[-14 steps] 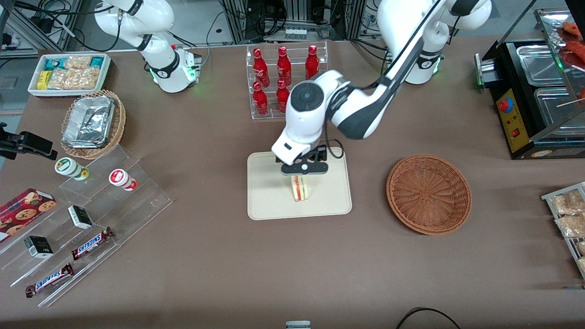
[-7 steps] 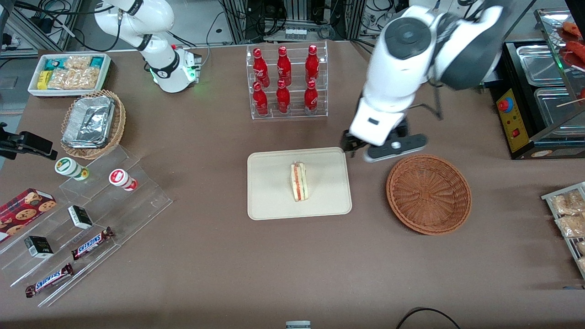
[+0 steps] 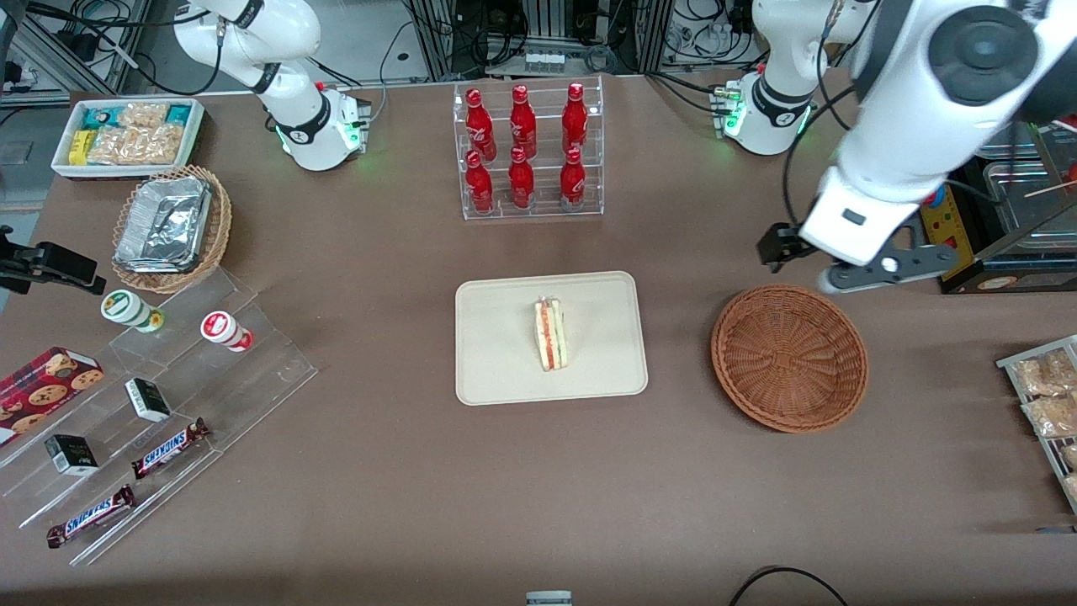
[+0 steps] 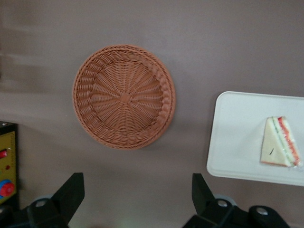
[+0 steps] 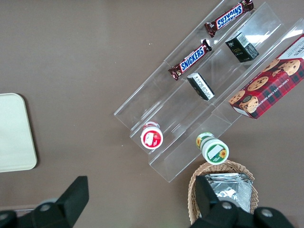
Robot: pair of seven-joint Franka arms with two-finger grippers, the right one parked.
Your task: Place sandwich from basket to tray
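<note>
Raised above the desk (image 3: 404, 505), the left arm's end effector (image 3: 850, 263) hung spread apart and grasped nothing, its two dark fingers (image 4: 70, 192) standing wide of each other in the left wrist view. It hovered just past the rim of the basket (image 3: 789, 357), farther from the front camera than the basket, toward the working arm's end of the desk and close to the black appliance with a red knob (image 3: 947, 220) at that edge.

The sandwich (image 3: 550, 334) stood on edge near the middle of the tray (image 3: 496, 370), its red and green filling stripes turned upward, apart from the rim all round. The tray lay at the desk's centre, with the basket beside it toward the working arm's end, not touching it. The basket held nothing; its woven bottom (image 4: 124, 97) showed bare in the wrist view.

Farther from the camera than the tray, a clear rack of red bottles (image 3: 528, 150) stood near the desk's edge by the arm bases.
</note>
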